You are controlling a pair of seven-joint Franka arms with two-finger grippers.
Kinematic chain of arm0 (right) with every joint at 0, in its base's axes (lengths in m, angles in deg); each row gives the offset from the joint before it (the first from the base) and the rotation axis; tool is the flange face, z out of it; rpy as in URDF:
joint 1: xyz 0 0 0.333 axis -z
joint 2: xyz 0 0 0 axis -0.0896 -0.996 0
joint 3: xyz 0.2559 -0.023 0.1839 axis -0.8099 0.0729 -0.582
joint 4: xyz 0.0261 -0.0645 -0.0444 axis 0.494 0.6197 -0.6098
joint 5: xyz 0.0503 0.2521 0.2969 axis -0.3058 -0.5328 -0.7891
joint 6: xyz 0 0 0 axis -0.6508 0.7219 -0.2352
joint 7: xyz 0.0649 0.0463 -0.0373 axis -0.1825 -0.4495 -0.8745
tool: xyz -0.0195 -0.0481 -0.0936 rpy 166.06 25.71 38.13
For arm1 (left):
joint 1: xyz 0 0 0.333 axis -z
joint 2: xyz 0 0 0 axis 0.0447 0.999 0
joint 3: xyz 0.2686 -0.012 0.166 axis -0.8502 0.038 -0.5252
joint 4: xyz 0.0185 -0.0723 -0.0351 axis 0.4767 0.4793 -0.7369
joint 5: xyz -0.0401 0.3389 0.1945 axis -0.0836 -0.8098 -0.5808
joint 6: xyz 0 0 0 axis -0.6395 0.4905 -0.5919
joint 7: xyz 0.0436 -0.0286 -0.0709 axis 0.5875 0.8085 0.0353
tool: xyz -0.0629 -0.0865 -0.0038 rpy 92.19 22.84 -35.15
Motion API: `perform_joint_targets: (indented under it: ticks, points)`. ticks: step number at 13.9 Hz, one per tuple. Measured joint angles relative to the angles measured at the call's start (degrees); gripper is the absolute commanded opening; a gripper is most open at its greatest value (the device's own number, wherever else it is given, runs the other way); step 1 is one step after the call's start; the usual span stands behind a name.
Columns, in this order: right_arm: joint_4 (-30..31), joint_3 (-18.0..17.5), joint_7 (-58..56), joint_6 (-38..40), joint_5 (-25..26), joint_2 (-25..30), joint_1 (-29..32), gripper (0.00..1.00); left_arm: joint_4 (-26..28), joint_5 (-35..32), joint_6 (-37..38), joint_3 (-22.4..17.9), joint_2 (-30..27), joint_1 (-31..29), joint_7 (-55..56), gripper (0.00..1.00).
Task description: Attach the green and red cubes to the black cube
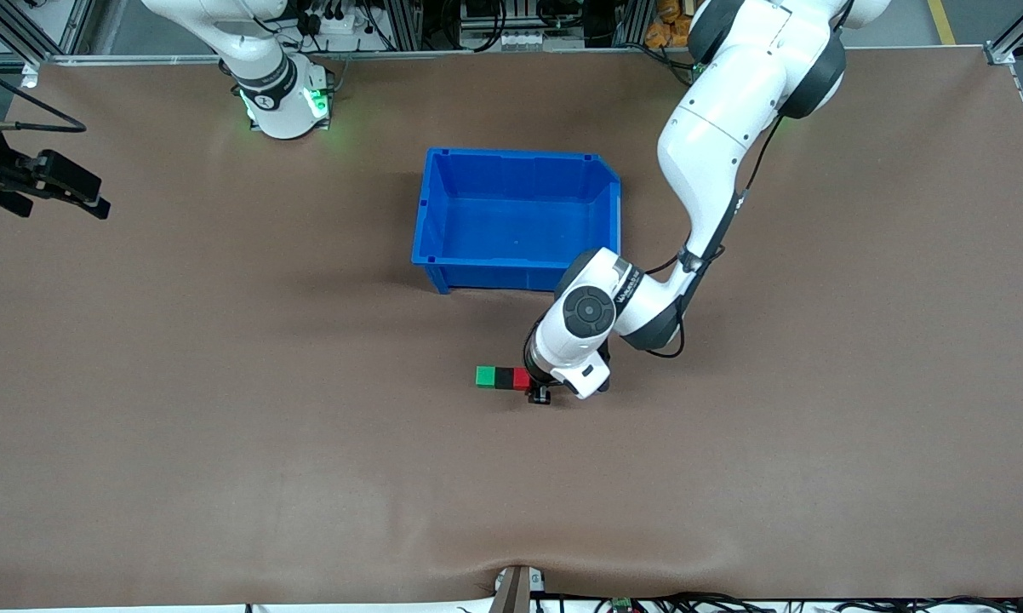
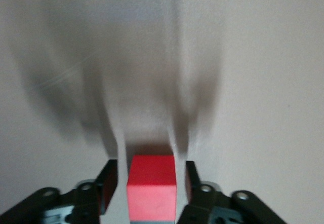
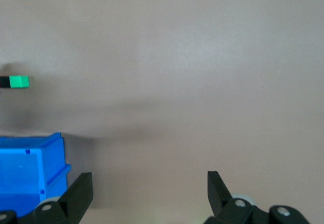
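Note:
Three cubes lie in a row touching on the table: green cube (image 1: 485,376), black cube (image 1: 505,377) in the middle, red cube (image 1: 521,379) at the end toward the left arm. My left gripper (image 1: 539,392) is down at that end. In the left wrist view the red cube (image 2: 152,191) sits between the fingers (image 2: 108,183) with a gap on each side, so the left gripper (image 2: 150,183) is open. My right gripper (image 3: 149,186) is open and empty, waiting over the right arm's end of the table (image 1: 94,204). From there it sees the green cube (image 3: 19,82) and the black cube (image 3: 4,82).
A blue bin (image 1: 431,213) stands empty, farther from the front camera than the cube row; its corner shows in the right wrist view (image 3: 30,168). The left arm's forearm (image 1: 699,170) passes beside the bin. Brown table surface (image 1: 307,477) surrounds the cubes.

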Motion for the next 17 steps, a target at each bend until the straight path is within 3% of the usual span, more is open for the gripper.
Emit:
perform_joint_targets:
  ticks: [4, 9, 17]
  points:
    - [-0.32, -0.11, 0.0, -1.37, 0.02, -0.61, 0.02, 1.0, -1.97, -0.02, 10.21, -0.01, -6.9, -0.01, -3.67, 1.0]
    - [-0.56, -0.11, 0.0, -1.26, 0.01, -0.76, 0.04, 1.0, -2.06, -0.07, 25.69, -1.03, -18.79, -2.15, -26.03, 1.0]
    - [-0.61, 0.01, -7.17, -0.37, 0.02, -0.77, 0.76, 1.0, -1.98, -0.47, 44.63, -1.28, -31.88, -11.88, -54.74, 1.0]
